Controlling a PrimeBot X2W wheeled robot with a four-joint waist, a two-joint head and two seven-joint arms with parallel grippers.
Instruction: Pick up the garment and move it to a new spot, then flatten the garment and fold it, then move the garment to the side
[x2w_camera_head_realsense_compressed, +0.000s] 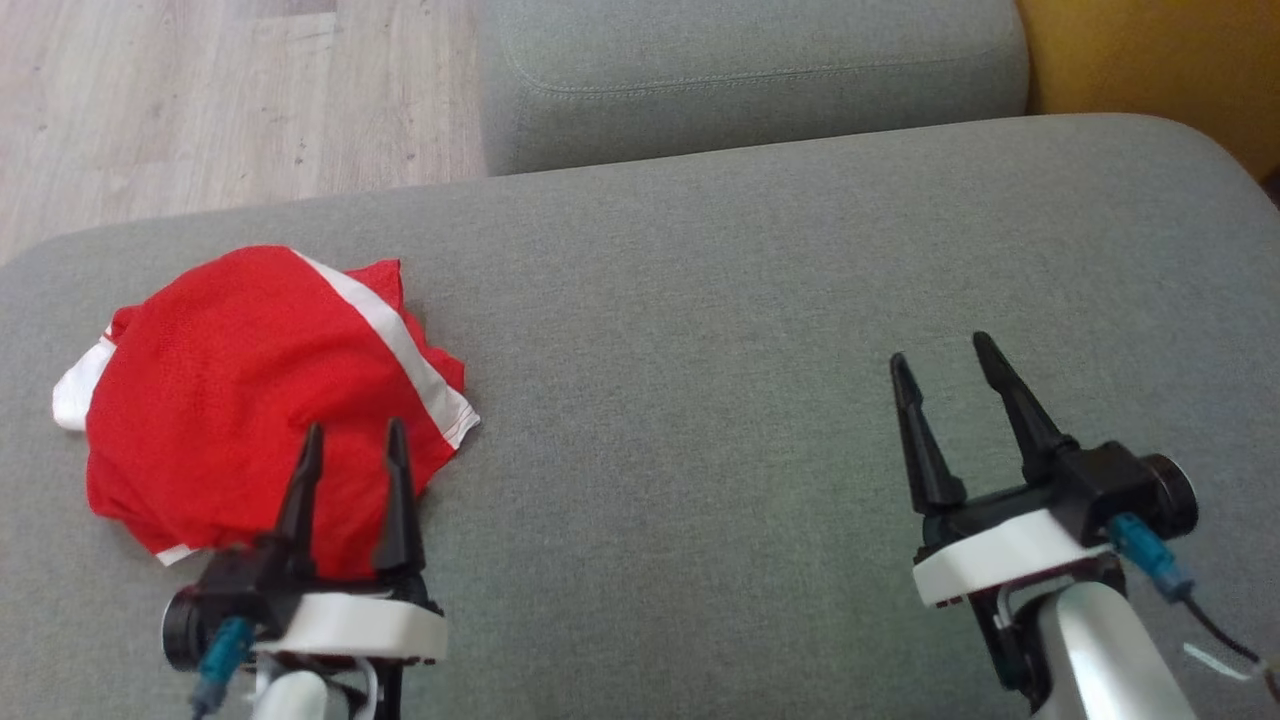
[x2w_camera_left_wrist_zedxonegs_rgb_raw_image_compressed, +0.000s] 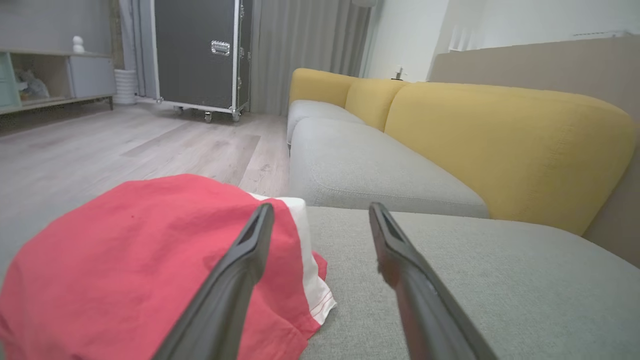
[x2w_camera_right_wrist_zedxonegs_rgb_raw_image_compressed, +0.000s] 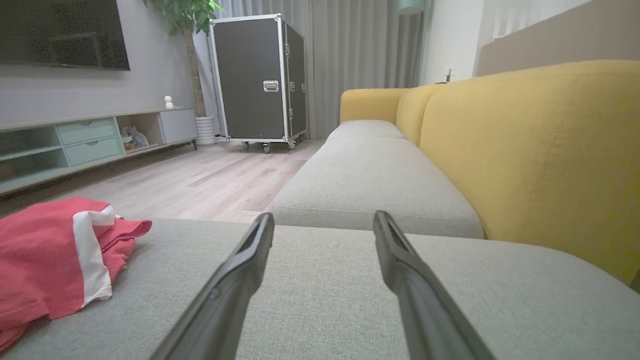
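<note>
A red garment (x2w_camera_head_realsense_compressed: 250, 400) with white stripes lies crumpled on the left part of the grey sofa seat (x2w_camera_head_realsense_compressed: 720, 330). My left gripper (x2w_camera_head_realsense_compressed: 355, 440) hovers open over the garment's near edge, nothing between its fingers. In the left wrist view the garment (x2w_camera_left_wrist_zedxonegs_rgb_raw_image_compressed: 140, 260) fills the lower left, and the left gripper (x2w_camera_left_wrist_zedxonegs_rgb_raw_image_compressed: 320, 212) points past its white-striped right edge. My right gripper (x2w_camera_head_realsense_compressed: 940, 360) stands open over bare cushion on the right, well away from the cloth. The right wrist view shows the garment (x2w_camera_right_wrist_zedxonegs_rgb_raw_image_compressed: 50, 255) at far left and the right gripper (x2w_camera_right_wrist_zedxonegs_rgb_raw_image_compressed: 325, 220) open above the cushion.
A second grey seat cushion (x2w_camera_head_realsense_compressed: 750, 80) adjoins at the back, with the yellow backrest (x2w_camera_head_realsense_compressed: 1150, 70) on the right. Wooden floor (x2w_camera_head_realsense_compressed: 200, 100) lies past the seat's far-left edge. A black wheeled flight case (x2w_camera_right_wrist_zedxonegs_rgb_raw_image_compressed: 257, 80) and a low cabinet (x2w_camera_right_wrist_zedxonegs_rgb_raw_image_compressed: 90, 140) stand across the room.
</note>
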